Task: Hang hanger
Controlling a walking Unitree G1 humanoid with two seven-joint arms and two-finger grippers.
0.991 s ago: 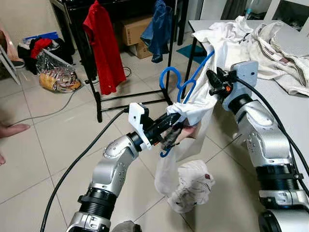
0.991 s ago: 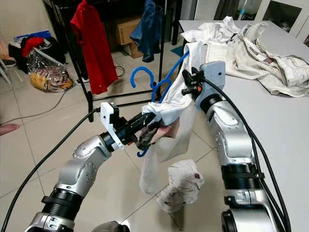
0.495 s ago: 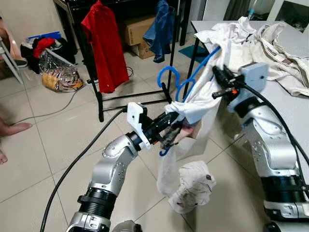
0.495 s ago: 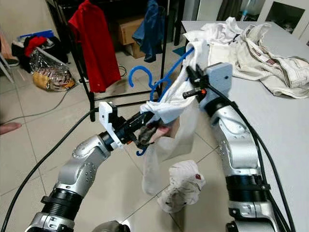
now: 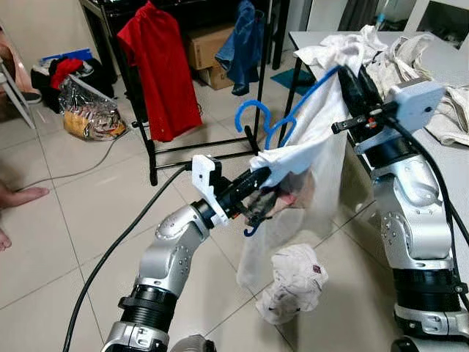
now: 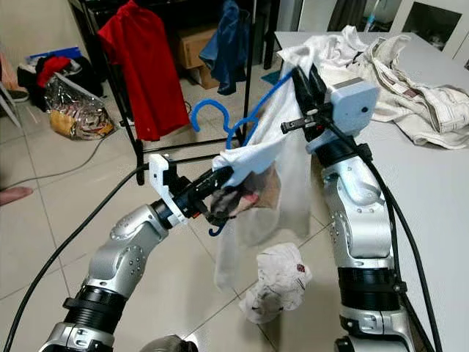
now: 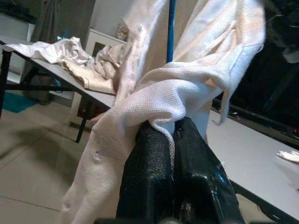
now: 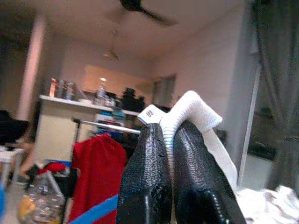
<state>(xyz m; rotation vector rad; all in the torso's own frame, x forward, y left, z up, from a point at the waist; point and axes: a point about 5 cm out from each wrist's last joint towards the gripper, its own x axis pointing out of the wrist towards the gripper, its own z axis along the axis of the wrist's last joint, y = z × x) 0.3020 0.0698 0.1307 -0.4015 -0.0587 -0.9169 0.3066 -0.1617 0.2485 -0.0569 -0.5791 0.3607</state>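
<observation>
While pale floor tiles [image 5: 51, 242] spread below a black clothes rack [image 5: 146, 147] holding a red shirt [image 5: 163, 73], a blue plastic hanger [image 5: 282, 128] carries a white mesh garment [image 5: 308, 169] beside the grey table [image 6: 425, 176]. Through the left wrist camera, the left gripper [image 7: 174, 135] is clamped on that cloth. Through the right wrist camera, the right gripper [image 8: 168, 130] pinches its white collar before a dim kitchen counter [image 8: 70, 100].

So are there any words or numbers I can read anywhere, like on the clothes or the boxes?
None can be read.
The small tag on the white garment, pinched by the right gripper, carries a dark mark too small and blurred to read.
The cardboard box behind the clothes rack shows no legible print.
The crumpled white cloth on the floor has a small red mark, not legible as text.
</observation>
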